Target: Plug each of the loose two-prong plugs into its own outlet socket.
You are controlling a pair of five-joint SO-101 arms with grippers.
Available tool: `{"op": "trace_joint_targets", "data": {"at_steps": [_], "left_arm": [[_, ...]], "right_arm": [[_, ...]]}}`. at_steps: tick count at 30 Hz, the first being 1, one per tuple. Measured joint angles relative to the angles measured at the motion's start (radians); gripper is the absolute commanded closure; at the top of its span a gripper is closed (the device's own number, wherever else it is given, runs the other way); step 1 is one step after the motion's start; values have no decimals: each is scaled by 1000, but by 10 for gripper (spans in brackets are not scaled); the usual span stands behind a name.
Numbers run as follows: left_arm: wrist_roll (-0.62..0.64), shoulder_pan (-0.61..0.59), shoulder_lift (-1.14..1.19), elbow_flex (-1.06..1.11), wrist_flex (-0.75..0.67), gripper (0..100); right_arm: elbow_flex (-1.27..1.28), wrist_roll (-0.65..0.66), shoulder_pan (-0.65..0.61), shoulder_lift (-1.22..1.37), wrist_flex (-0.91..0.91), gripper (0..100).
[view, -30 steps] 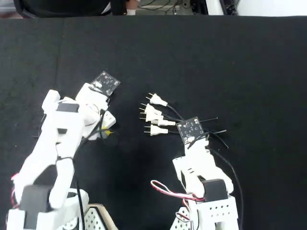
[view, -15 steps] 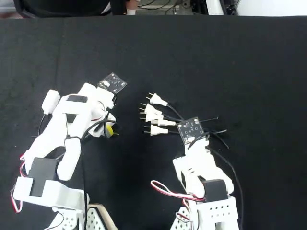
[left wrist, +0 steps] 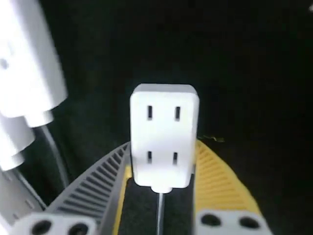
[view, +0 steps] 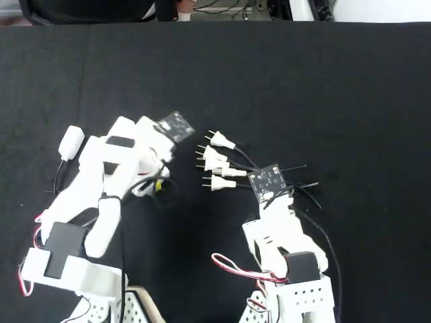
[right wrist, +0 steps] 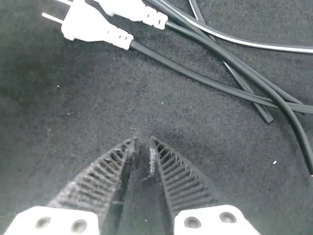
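Left jaws around one outlet; four plugs.

The left arm stretches forward and leans toward the right arm, its gripper clamped on a white outlet block between 2 fingers. The right arm sits folded low, its gripper angled downward, tips nearly touching.

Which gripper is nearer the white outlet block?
Left. The left gripper clamps the outlet block; the right gripper sits apart, near the loose plugs.
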Motion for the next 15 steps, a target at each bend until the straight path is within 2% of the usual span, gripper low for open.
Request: {"op": "trace_joint_targets", "data": {"at_steps": [6, 10, 15], "left_arm": [[-32, 87, -172, 138, 46, 873], [-32, 147, -345, 285, 5, 809], [-32, 221, -526, 419, -3, 774]], "right_arm": [[0, 0, 0, 0, 0, 959], [0, 0, 0, 0, 0, 959], [0, 0, 0, 0, 0, 959]]}}
